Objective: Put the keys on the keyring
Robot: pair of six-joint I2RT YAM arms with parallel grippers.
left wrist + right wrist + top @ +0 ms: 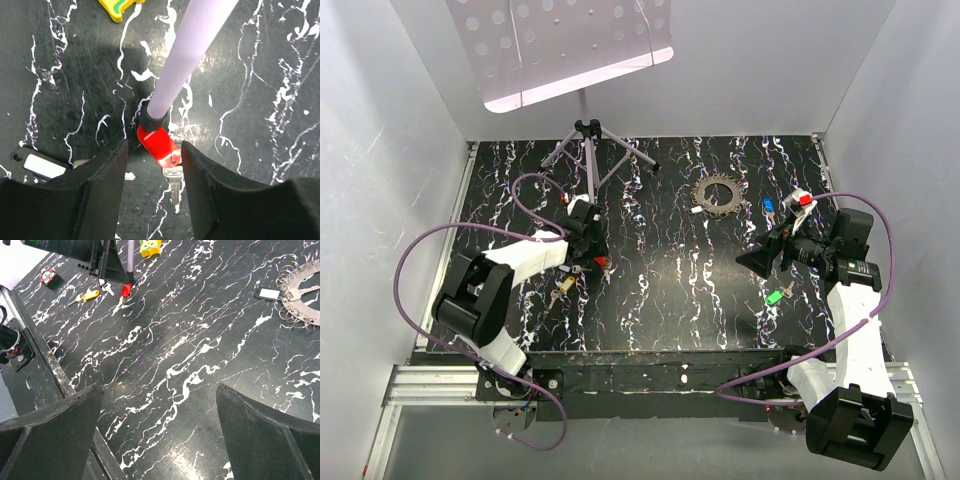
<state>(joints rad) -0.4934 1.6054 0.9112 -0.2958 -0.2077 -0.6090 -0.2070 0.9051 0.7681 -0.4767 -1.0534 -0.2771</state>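
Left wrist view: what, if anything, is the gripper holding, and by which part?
Nothing. The left gripper is open, straddling the red-headed key, which lies on the table.

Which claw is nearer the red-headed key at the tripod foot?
Left. The left claw has the red-headed key between its open jaws; the right claw is open too, far off to the key's right.

A lavender tripod leg (185, 55) slants down to its rubber foot (152, 116), planted at the head of the red key (161, 150) between the left pincer's (152, 150) spread fingers, blocking the way ahead. The middle of the surface (670, 270) lies bare beneath the wide-spread right pincer (159, 390). The keyring disc (704, 192) lies well apart, far side.
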